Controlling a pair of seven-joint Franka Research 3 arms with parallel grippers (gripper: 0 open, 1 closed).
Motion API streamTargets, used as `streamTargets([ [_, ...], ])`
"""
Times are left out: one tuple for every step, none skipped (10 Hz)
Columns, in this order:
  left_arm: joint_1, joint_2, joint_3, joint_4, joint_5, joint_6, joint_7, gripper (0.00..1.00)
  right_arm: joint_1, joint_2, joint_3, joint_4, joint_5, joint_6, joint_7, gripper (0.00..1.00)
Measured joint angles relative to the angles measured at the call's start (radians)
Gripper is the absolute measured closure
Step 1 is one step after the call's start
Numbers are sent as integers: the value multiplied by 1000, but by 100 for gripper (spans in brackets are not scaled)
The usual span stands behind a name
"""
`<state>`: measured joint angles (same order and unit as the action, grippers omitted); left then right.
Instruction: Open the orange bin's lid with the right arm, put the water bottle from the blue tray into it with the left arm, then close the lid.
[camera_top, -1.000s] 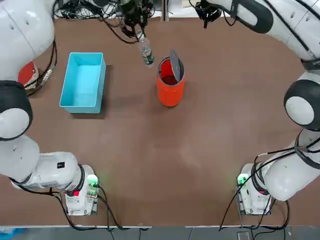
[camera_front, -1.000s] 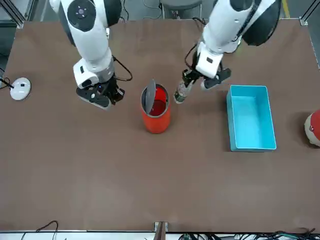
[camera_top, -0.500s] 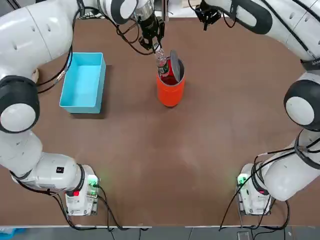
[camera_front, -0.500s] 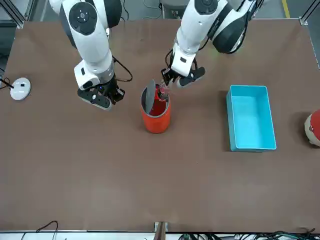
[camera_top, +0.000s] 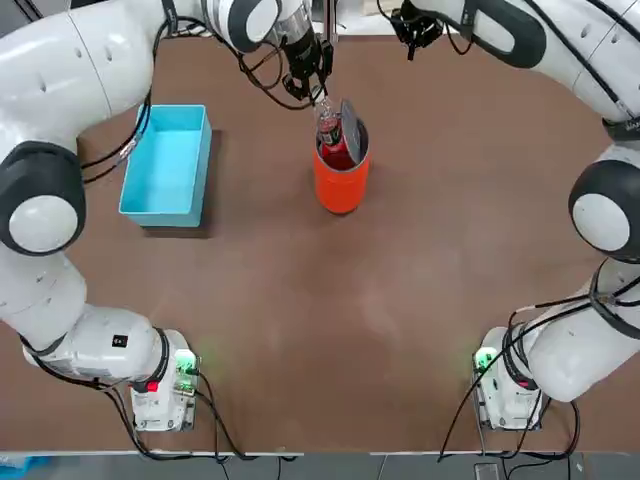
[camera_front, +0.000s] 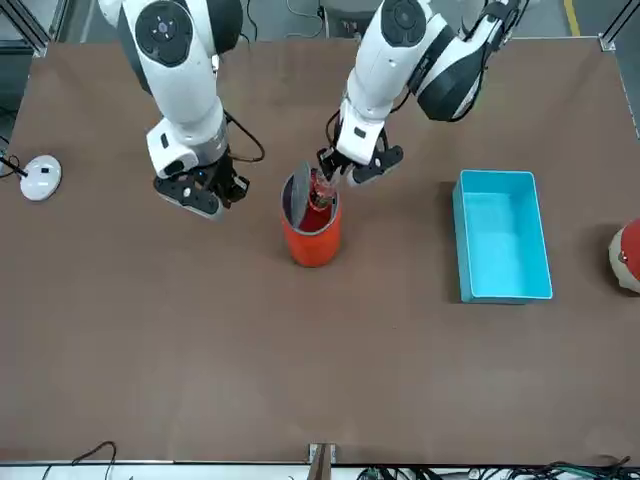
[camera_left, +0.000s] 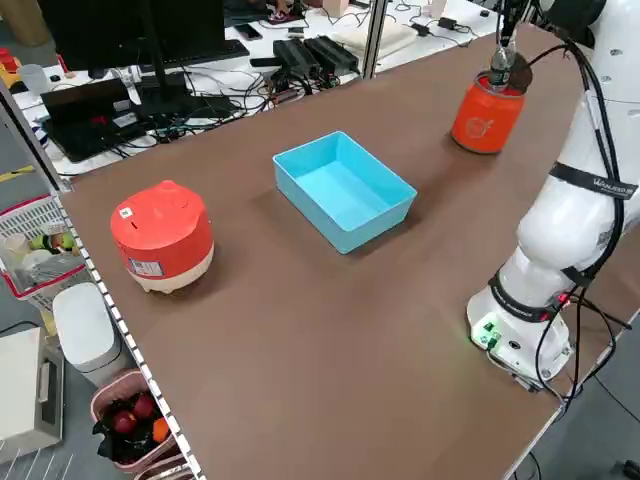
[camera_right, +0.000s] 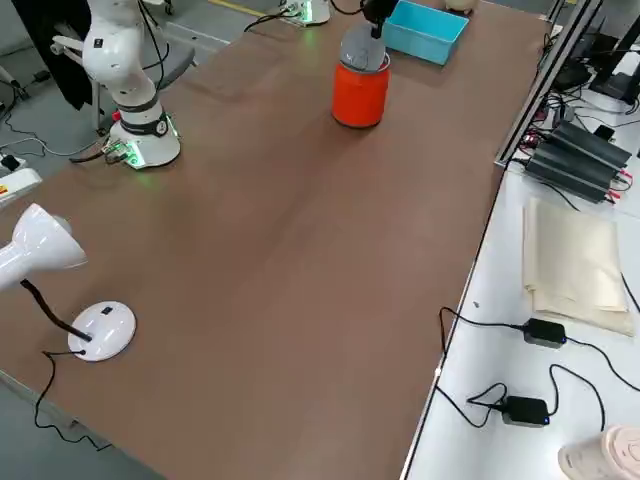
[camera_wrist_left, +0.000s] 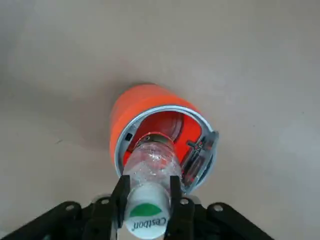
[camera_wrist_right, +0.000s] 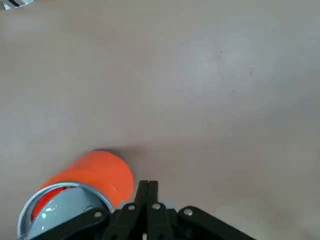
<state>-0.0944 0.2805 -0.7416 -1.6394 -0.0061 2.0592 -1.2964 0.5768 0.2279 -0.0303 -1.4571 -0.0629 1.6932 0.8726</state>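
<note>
Reading from left to right in the top view, the blue tray (camera_top: 165, 165) now lies bare, and the water bottle (camera_top: 327, 128) has travelled from just beside the orange bin (camera_top: 341, 165) to its mouth within the last second – its lower end now sits inside the rim, tilted, while the left gripper (camera_top: 312, 92) has its fingers clamped on the neck just under the cap (the left wrist view shows this plainly). The lid (camera_top: 350, 125) stands swung up on edge across the opening, so the bottle shares the gap on one side of it. That, I judge, puts the placing step near its end: letting go and then closing the lid remain.

Farther right, the right gripper (camera_front: 196, 190) hangs with its fingers pressed together, near the bin but apart from it – nothing held. A red-and-white rounded pot (camera_left: 162, 235) sits well apart beyond the tray, and a small white lamp (camera_front: 40, 177) rests at the surface's far right. Only the upright lid crowds the bottle's way down.
</note>
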Motion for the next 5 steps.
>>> streamTargets([
  [0, 2, 1, 2, 14, 1, 0, 56, 0, 0, 0, 0, 0, 0, 0, 98],
  [0, 3, 0, 5, 29, 1, 0, 53, 0, 0, 0, 0, 0, 0, 0, 98],
  [-1, 5, 0, 6, 32, 1, 0, 41, 0, -1, 0, 0, 0, 0, 0, 98],
  [0, 6, 0, 7, 33, 1, 0, 26, 0, -1, 0, 0, 0, 0, 0, 98],
  [4, 6, 1, 11, 34, 1, 0, 13, 0, -1, 0, 0, 0, 0, 0, 98],
])
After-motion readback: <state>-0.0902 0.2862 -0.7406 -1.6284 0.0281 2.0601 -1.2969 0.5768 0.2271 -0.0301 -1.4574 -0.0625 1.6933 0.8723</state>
